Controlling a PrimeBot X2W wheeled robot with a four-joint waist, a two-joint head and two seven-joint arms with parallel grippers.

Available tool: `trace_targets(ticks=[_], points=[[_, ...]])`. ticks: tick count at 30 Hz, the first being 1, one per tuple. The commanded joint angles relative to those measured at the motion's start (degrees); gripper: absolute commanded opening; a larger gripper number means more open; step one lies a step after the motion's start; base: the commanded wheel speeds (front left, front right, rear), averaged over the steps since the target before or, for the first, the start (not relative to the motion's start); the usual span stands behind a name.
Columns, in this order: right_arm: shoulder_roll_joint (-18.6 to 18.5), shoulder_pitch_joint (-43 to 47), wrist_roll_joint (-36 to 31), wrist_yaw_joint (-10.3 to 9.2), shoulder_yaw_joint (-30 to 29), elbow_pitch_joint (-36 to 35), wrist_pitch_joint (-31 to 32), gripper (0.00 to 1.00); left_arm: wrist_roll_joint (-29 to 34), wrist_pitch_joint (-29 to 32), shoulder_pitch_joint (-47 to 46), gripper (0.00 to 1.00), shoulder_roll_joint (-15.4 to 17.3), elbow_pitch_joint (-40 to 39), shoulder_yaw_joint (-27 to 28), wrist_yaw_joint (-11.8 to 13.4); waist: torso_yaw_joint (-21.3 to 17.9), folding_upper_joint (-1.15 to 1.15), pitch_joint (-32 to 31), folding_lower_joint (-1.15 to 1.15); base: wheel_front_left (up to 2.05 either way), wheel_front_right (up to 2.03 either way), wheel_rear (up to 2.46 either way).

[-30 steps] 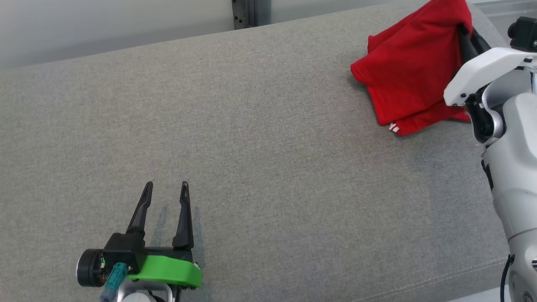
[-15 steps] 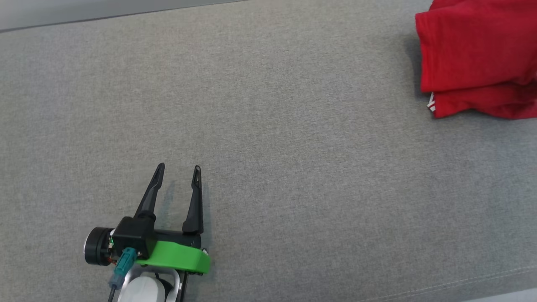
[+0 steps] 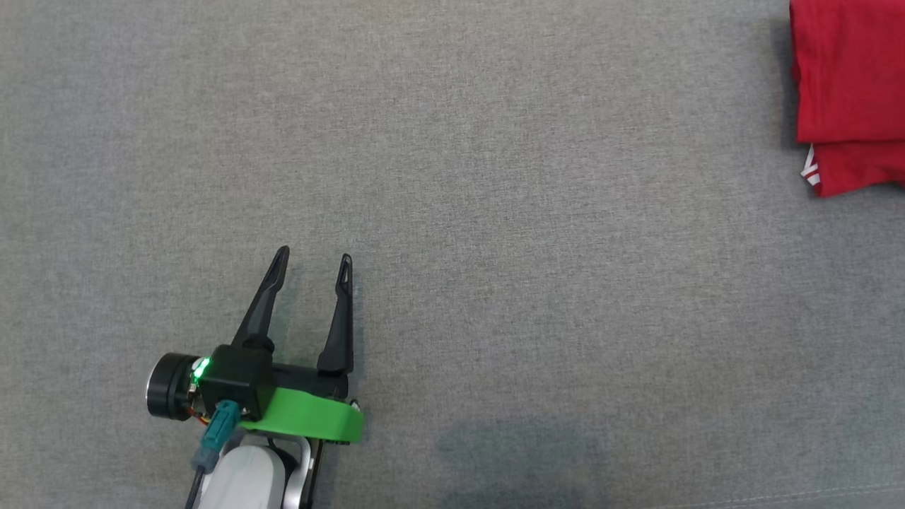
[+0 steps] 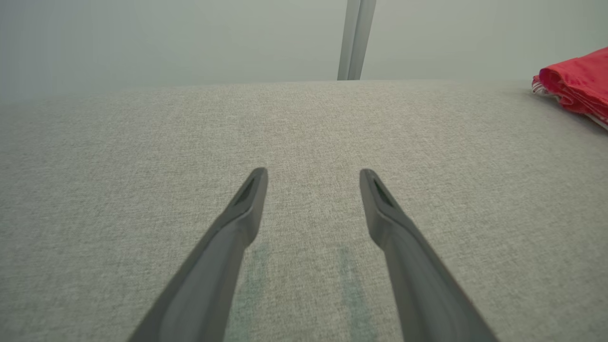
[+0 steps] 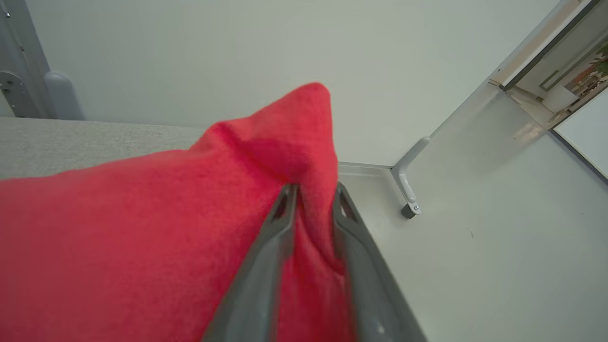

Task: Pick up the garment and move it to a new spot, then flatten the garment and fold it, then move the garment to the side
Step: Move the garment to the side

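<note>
The garment [image 3: 848, 92] is red, folded, with white stripes at one hem, and lies at the far right edge of the grey fabric surface [image 3: 495, 177]. It also lies at the right edge of the left wrist view as the garment [image 4: 574, 83]. My left gripper [image 3: 314, 254] rests low at the lower left, open and empty, far from the cloth; its fingers [image 4: 313, 173] spread over bare fabric. My right gripper [image 5: 314, 189] has its fingers a little apart with a raised fold of the garment [image 5: 142, 228] between them.
A stitched seam [image 3: 813, 491] marks the surface's front edge at the lower right. A pale wall with a grey post [image 4: 354, 38] stands behind the surface. Past its right end are a pale floor and a frame foot [image 5: 408, 209].
The head camera has tilted down and swung left, so the garment has slid to the right edge and the right arm has left that view. The left gripper stays open.
</note>
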Motion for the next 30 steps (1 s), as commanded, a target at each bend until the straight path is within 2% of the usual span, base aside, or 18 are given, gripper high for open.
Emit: trace_targets(ticks=[1,7,13,18,21,25,30], points=[[0.26,-0.44,-1.85,-0.09,-1.65,-0.25,-0.98,1.00,0.28,-0.15,-0.95,1.00,0.14,-0.16,-0.10,-0.15,0.88,0.00,0.95,0.00,0.00,0.00,0.00],[3.62,0.49,-8.44,-0.09,-7.37,-1.78,-4.53,1.00,0.33,-0.15,-1.21,1.00,0.30,0.06,-0.08,0.13,0.60,0.00,0.67,0.00,0.00,0.00,0.00],[7.99,-0.16,-9.22,-0.09,-6.37,-2.22,-7.12,1.00,0.15,-0.15,-0.53,1.00,0.64,0.06,0.33,0.56,-0.88,0.00,-0.82,0.00,0.00,0.00,0.00],[10.97,-0.22,-6.34,-0.09,-2.18,-3.50,-7.89,1.00,-0.27,-0.15,-0.20,1.00,0.92,0.00,0.86,0.84,-2.04,0.00,-2.62,0.00,0.00,0.00,0.00],[12.82,1.44,-2.70,-0.09,2.10,-7.37,-7.86,1.00,-0.82,-0.15,0.14,1.00,1.10,0.06,1.63,1.07,-2.66,0.00,-4.08,0.00,0.00,0.00,0.00],[14.16,5.18,3.70,-0.09,8.69,-13.52,-7.88,1.00,-1.94,-0.15,0.86,1.00,0.84,0.08,3.92,3.06,-3.38,0.00,-6.72,0.00,0.00,0.00,0.00],[16.03,11.61,11.48,-0.09,14.87,-21.01,-7.89,1.00,-3.57,-0.15,1.50,1.00,0.79,0.63,6.12,3.96,-4.14,0.00,-10.60,0.00,0.00,0.00,0.00]])
